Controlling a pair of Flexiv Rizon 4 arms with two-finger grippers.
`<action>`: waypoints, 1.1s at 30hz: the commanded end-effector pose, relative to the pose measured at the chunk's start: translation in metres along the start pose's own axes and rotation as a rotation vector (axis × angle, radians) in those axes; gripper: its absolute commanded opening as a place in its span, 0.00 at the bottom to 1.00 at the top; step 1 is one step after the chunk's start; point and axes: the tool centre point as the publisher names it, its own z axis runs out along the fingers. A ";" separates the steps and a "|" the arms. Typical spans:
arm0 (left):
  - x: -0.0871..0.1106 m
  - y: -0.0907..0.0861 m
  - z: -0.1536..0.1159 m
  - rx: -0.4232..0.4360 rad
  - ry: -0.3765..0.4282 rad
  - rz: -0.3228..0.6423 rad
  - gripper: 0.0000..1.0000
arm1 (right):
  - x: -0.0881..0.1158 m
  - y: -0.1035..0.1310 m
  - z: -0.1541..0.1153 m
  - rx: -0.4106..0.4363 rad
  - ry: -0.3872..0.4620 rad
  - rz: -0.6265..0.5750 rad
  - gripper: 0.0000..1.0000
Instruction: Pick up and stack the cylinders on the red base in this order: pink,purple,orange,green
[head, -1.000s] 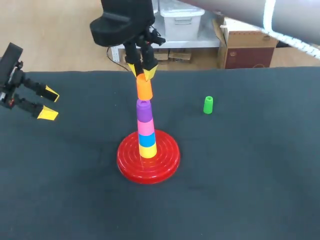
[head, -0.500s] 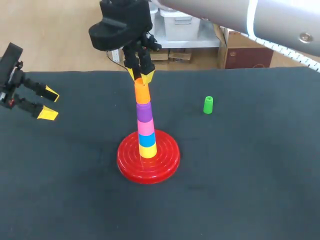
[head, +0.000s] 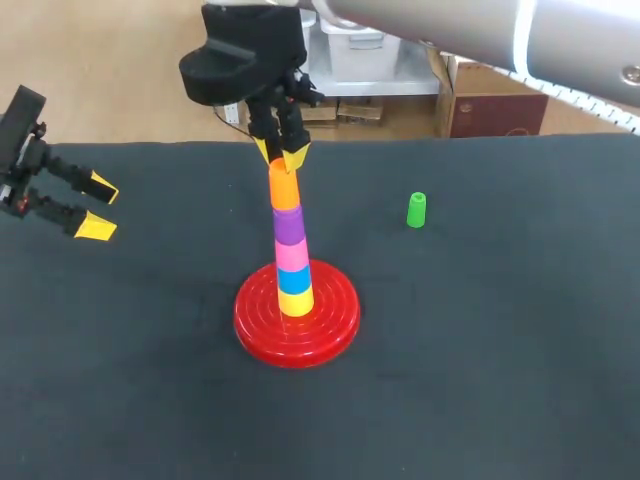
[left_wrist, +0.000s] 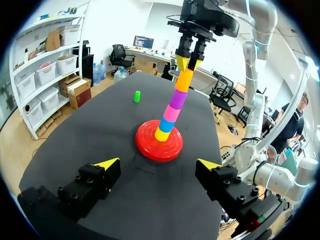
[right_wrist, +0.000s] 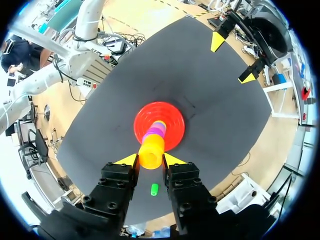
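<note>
Left hand (head: 99, 207): held above the left edge of the bench (head: 500, 380), fingers spread and released, nothing between them. It is well apart from every task item.

Red base (head: 262, 330): rests flat on the bench, left of centre. It carries a column of cylinders, from the bottom up: yellow cylinder (head: 296, 302), blue cylinder (head: 294, 281), pink cylinder (head: 292, 256), purple cylinder (head: 289, 226), orange cylinder (head: 285, 188). The column leans slightly but all pieces appear nested.

Right hand (head: 284, 157): the right arm enters from the right and reaches past the middle, placing the hand directly above the column. Its yellow tips are closed on the upper end of the orange cylinder, one on each side. The right wrist view confirms the cylinder sits between the two tips, with the base directly below.

Green cylinder (head: 417, 210): stands upright on the bench, to the right of the base and well apart from it, not held.

Step in hand: seating the orange cylinder on the purple one. The orange piece appears to be almost fully down, so the placement is judged nearly complete; pink, purple and orange are in order, and only green remains.

Next move: press the orange cylinder fully down and release it by opening the fingers, then lift straight up so the tips do not drag the leaning column sideways. After that, travel right to the green cylinder, descend over it with fingers open, and close on its sides.
</note>
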 end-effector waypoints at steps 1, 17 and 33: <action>0.000 0.002 0.000 0.004 0.002 0.000 1.00 | -0.003 0.007 -0.001 0.016 0.006 -0.001 0.00; 0.000 0.002 0.000 0.004 0.002 0.000 1.00 | -0.002 0.009 0.003 0.014 0.001 0.004 0.00; 0.000 0.002 0.000 0.004 0.002 0.000 1.00 | -0.004 0.008 0.015 0.018 -0.017 0.032 0.00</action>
